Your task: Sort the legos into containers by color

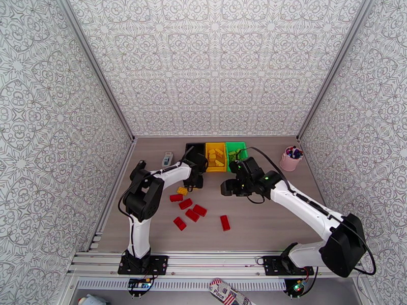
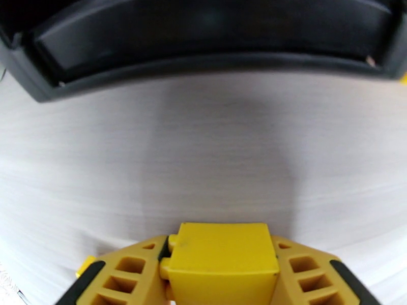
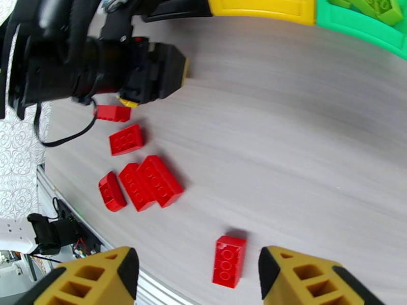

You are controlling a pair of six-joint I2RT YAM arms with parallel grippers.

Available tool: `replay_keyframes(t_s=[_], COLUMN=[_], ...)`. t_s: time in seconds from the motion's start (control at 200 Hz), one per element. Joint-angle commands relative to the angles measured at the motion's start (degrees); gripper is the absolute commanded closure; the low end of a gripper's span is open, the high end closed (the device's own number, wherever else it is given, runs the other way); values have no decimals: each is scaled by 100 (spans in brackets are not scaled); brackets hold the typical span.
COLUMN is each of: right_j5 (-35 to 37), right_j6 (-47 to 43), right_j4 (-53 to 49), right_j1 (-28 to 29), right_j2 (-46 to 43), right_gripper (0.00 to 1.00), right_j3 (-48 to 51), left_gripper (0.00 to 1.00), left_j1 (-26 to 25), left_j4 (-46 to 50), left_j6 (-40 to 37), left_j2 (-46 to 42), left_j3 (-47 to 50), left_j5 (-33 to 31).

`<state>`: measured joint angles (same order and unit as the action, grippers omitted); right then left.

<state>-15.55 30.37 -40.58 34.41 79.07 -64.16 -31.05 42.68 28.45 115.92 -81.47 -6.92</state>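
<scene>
My left end effector is clamped on a yellow brick, black bin at 12 o'clock — mid-pick, so next I'd lift and swing it to the yellow bin at 1 o'clock — while my right end effector hangs wide, empty, near a red brick

Left tool clamped, right tool spread.

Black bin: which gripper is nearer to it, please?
Left. The left gripper, holding a yellow brick, is just before the black bin; the right gripper is farther right, before the green bin.
</scene>
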Motion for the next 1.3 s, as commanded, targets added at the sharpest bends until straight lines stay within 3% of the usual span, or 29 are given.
replay_keyframes(t_s=[0.0,0.155,0.335,0.395,0.485,0.625,0.78,1.0,1.296], right_j5=[92,9,-22,-20,-10,39,-9,-431,-577], right_j6=[-107,-109,-85,-73,-58,-73,-90,-73,59], right_j4=[-135,-135,-176,-203,-255,-336,-321,-138,91], right_j1=[-168,-333,-395,-411,-439,-465,-462,-454,-101], right_j2=[-155,-163,-172,-207,-289,-424,-489,-479,-289], right_gripper=[34,34,34,34,34,33,32,31,31], right_j3=[9,-52,-103,-108,-122,-106,-36,43,-21], left_gripper=[59,58,53,46,27,20,19,15,9], left_j1=[-99,-54,94,154,213,121,-28,-51,420], left_j4=[-111,-163,-37,106,298,515,381,16,35], left_j6=[37,131,280,340,423,390,230,91,83], left_j2=[-403,-284,484,842,1399,1596,851,-757,-2329], left_j3=[-361,-1164,-2603,-3163,-4023,-4529,-3850,-1491,831], left_j5=[540,932,1221,1200,1362,1294,852,177,-207])
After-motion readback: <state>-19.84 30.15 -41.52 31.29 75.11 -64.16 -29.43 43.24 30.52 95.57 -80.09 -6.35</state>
